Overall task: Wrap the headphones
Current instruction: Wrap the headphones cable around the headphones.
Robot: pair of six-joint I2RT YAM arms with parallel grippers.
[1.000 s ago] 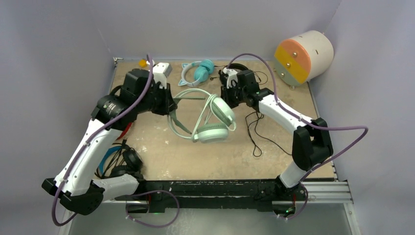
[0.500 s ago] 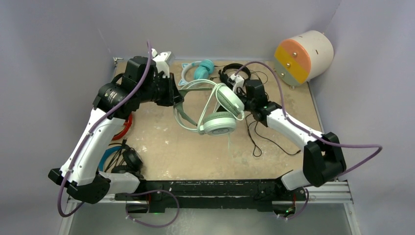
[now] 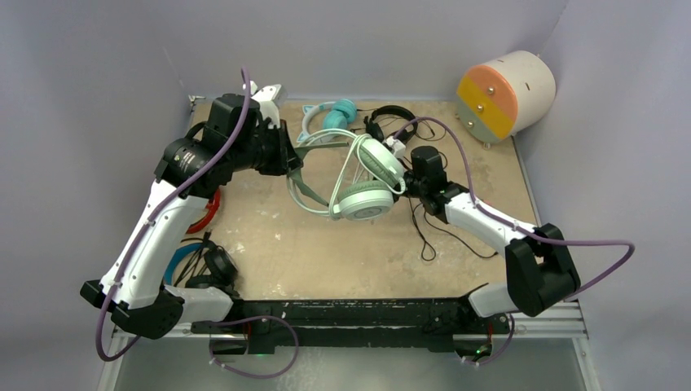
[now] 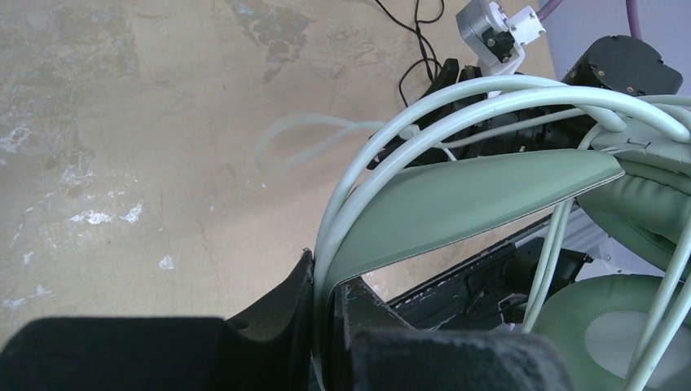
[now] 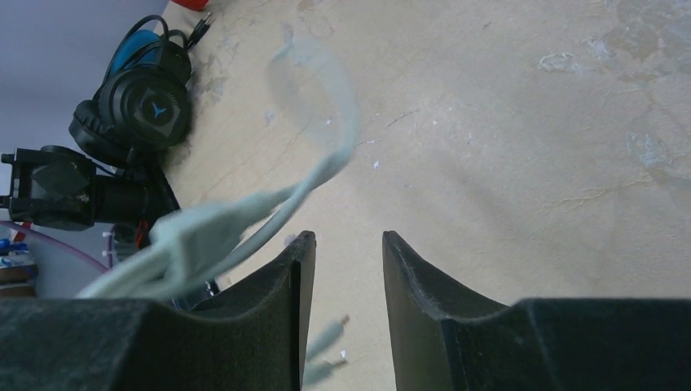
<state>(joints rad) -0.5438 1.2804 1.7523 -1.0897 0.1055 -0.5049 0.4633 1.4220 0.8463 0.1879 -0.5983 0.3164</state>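
The mint-green headphones (image 3: 363,198) hang tilted above the middle of the table. My left gripper (image 4: 326,281) is shut on their padded headband (image 4: 456,199); from above it shows at the band's left end (image 3: 291,160). Just right of the earcups, my right gripper (image 3: 405,184) is open, and two mint cable ends show between its fingers (image 5: 346,240). The mint cable (image 5: 244,212) swings, blurred, past the outside of its left finger (image 5: 285,285). Other headphones lie around: teal cat-eared (image 3: 330,115), small black (image 3: 392,119), red (image 3: 209,211) and black with blue band (image 3: 204,265).
A thin black cable (image 3: 428,228) trails over the table under the right forearm. The cream drum with orange face (image 3: 505,94) stands off the back right corner. Grey walls close in the back and both sides.
My left gripper has carried the mint headphones a little right and up. My right gripper has swung from behind the earcups to their right side while its jaws widened.
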